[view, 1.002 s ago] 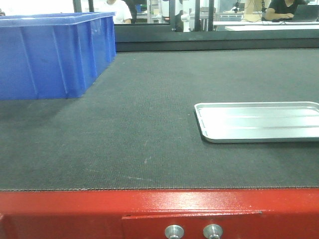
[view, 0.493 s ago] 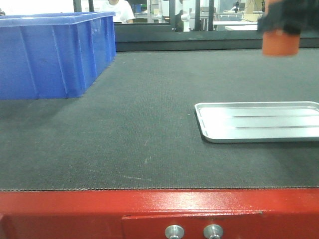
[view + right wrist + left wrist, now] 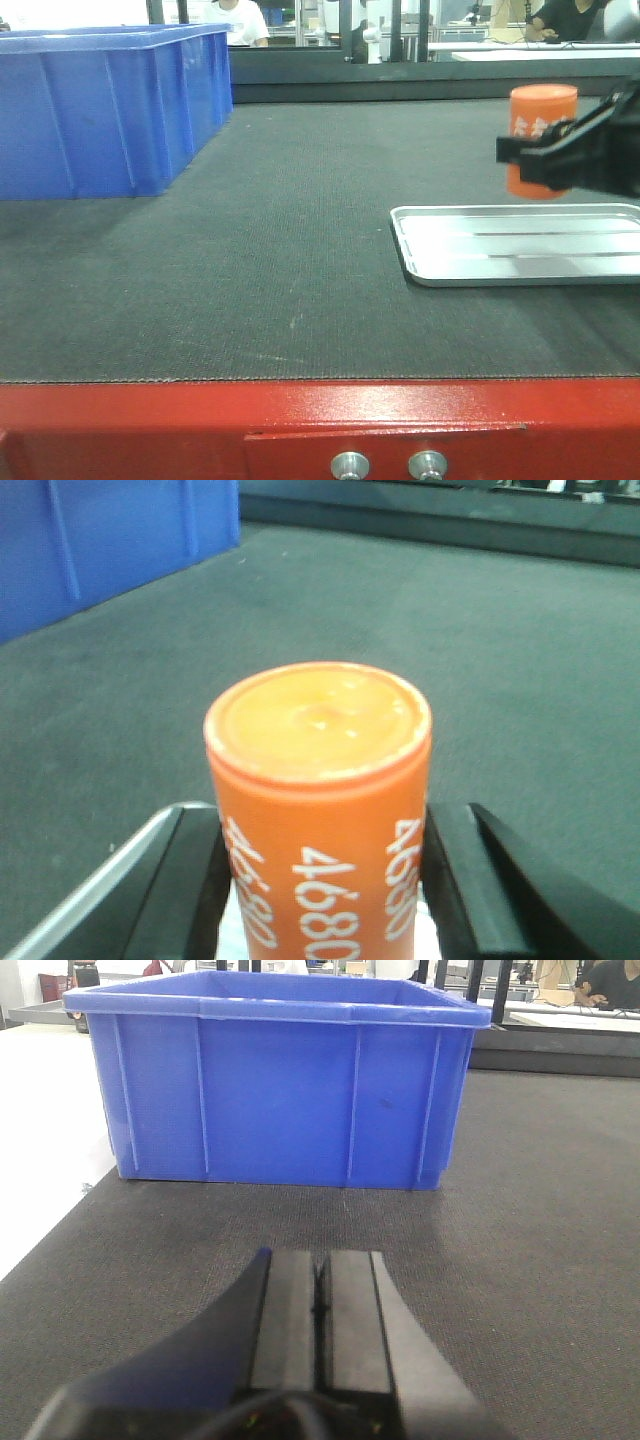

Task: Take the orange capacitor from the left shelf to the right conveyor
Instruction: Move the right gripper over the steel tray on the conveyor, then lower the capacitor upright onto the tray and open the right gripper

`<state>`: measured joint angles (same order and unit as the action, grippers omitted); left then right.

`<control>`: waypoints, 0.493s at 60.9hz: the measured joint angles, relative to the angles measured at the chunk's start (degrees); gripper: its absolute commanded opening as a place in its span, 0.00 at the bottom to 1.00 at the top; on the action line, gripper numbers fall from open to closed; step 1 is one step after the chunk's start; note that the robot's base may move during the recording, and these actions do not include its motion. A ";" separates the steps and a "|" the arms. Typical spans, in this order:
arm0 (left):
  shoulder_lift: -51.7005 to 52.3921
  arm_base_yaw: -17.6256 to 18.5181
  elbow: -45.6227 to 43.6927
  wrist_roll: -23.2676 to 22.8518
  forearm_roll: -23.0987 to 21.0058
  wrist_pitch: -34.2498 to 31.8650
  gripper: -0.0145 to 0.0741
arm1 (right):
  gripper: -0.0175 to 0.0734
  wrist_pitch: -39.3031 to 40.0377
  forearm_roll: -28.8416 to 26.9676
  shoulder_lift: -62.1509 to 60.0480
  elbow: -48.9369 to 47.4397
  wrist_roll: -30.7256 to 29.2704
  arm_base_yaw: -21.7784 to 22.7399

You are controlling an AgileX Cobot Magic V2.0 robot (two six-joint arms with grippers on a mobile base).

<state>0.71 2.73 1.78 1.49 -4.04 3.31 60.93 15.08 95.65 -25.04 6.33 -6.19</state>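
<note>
Black right jaws (image 3: 540, 152) clamp the smooth orange capacitor (image 3: 541, 130) above the textured belt (image 3: 300, 250); left jaws (image 3: 320, 1305) pressed together.

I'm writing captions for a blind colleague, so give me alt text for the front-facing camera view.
The right gripper, reaching in from the right edge, holds the upright orange capacitor just above the far rim of a silver tray. The tray lies on the dark grey conveyor belt, which has a red front edge. A blue bin stands at the belt's far left.
</note>
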 measured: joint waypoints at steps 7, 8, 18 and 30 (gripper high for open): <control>0.00 0.00 0.00 0.00 0.00 0.00 0.02 | 0.24 0.64 0.45 1.48 0.76 0.00 0.36; 0.00 0.00 0.00 0.00 0.00 0.00 0.02 | 0.24 0.64 0.50 1.60 1.00 0.00 0.32; 0.00 0.00 0.00 0.00 0.00 0.00 0.02 | 0.24 0.76 0.95 2.58 2.57 0.00 1.34; 0.00 0.00 0.00 0.00 0.00 0.00 0.02 | 0.24 3.37 0.95 5.71 2.59 0.00 1.74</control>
<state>0.71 2.73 1.78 1.49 -4.04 3.31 64.30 16.03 101.35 -22.45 6.33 -4.45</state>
